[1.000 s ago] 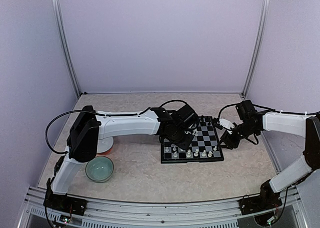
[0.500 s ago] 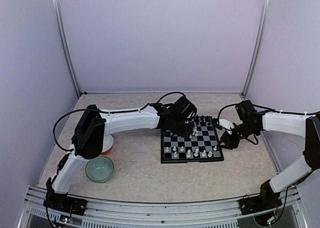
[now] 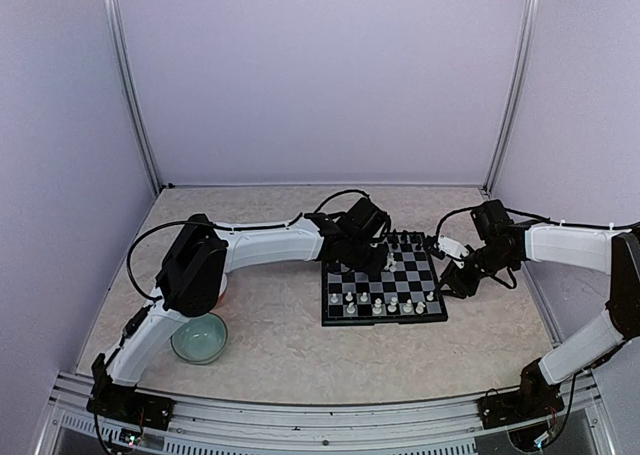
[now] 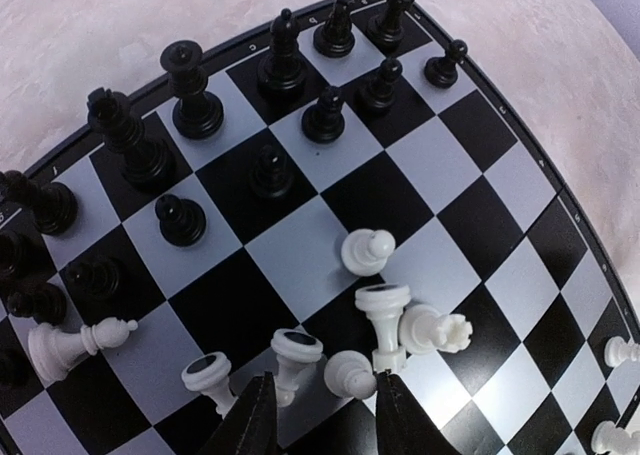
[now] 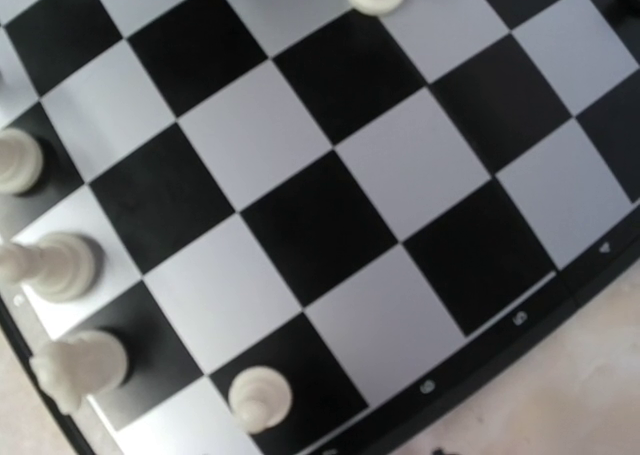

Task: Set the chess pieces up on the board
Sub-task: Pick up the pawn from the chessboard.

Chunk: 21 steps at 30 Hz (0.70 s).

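Hovering over the board, the left hand stood partly parted, apparently not gripping the white pawn between its fingers.

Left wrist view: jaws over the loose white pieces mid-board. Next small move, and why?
Probably lower the left jaws, nudged slightly forward, around the white pawn just ahead of them, then close. They stand apart with nothing between, that pawn lies nearest the gap, and it sits midway up the board in a cluster of white pieces, several toppled.
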Available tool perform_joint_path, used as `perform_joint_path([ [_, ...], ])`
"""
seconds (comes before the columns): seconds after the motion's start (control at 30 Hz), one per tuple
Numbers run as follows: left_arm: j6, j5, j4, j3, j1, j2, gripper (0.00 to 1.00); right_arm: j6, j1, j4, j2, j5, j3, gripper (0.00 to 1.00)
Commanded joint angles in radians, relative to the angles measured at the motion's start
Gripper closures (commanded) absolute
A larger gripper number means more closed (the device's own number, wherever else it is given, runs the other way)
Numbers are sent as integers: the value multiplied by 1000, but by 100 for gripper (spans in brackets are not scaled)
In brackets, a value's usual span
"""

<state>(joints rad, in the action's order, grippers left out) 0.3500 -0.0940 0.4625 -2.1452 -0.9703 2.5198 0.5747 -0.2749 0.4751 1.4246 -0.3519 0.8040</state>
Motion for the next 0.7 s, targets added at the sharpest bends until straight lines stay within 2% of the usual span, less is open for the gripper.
perform_joint_path([
  [0.0, 19, 27, -37, -54, 4, 39, 65, 5, -11, 19, 6, 5, -8, 54],
  [0.27, 18, 27, -56, -61, 8, 50, 65, 6, -14, 19, 10, 6, -8, 54],
  [0.67, 16, 40, -52, -53, 11, 53, 82, 7, -17, 21, 14, 10, -9, 54],
])
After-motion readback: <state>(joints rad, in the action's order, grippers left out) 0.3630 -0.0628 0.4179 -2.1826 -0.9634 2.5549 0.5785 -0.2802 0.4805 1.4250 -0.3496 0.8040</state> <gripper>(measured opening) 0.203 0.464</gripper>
